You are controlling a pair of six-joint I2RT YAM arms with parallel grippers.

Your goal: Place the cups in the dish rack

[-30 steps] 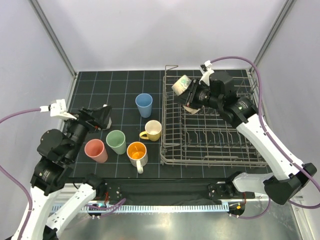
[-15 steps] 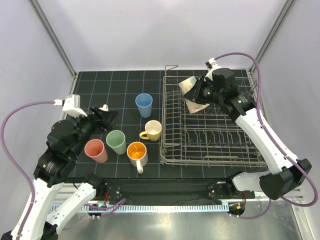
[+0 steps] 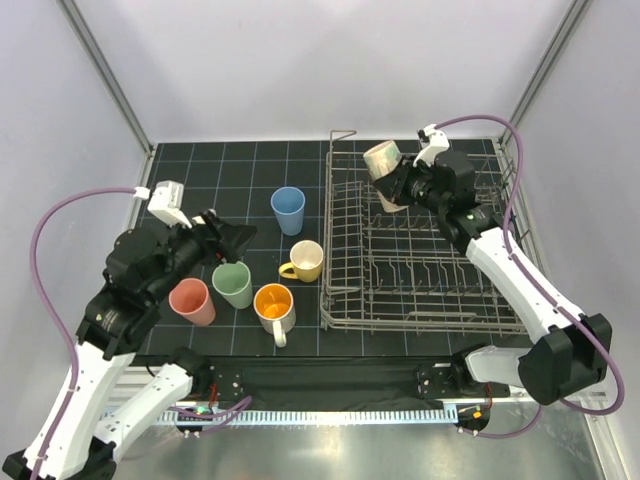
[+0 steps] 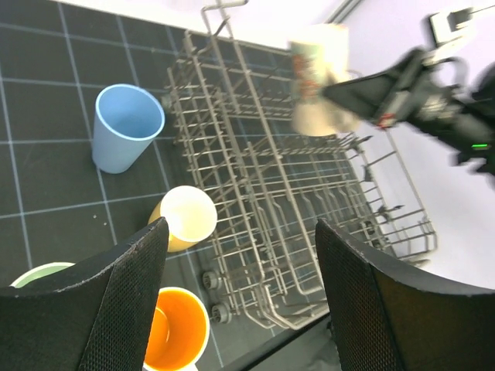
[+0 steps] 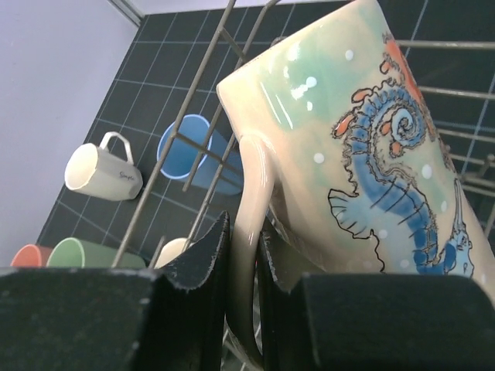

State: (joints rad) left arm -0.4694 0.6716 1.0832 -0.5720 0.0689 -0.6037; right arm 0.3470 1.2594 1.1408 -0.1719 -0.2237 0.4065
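The left arm has swung in over the loose cups in the past second, while the right arm has lowered and turned its mug. At left, the left gripper (image 3: 232,235) is hovering with fingers spread and empty high above the green cup (image 3: 233,283). The pink cup (image 3: 191,300), orange-lined mug (image 3: 273,303), yellow mug (image 3: 305,260) and blue cup (image 3: 288,209) are standing nearby on the dark mat (image 3: 180,170). At right, the right gripper (image 3: 398,182) is pinching the handle of a seahorse mug (image 5: 363,139), holding it tilted over the far-left corner of the dish rack (image 3: 430,318). Seating it well likely means finishing the turn mouth-down, lowering it squarely between the tines (image 3: 440,270), and releasing only once it is resting.
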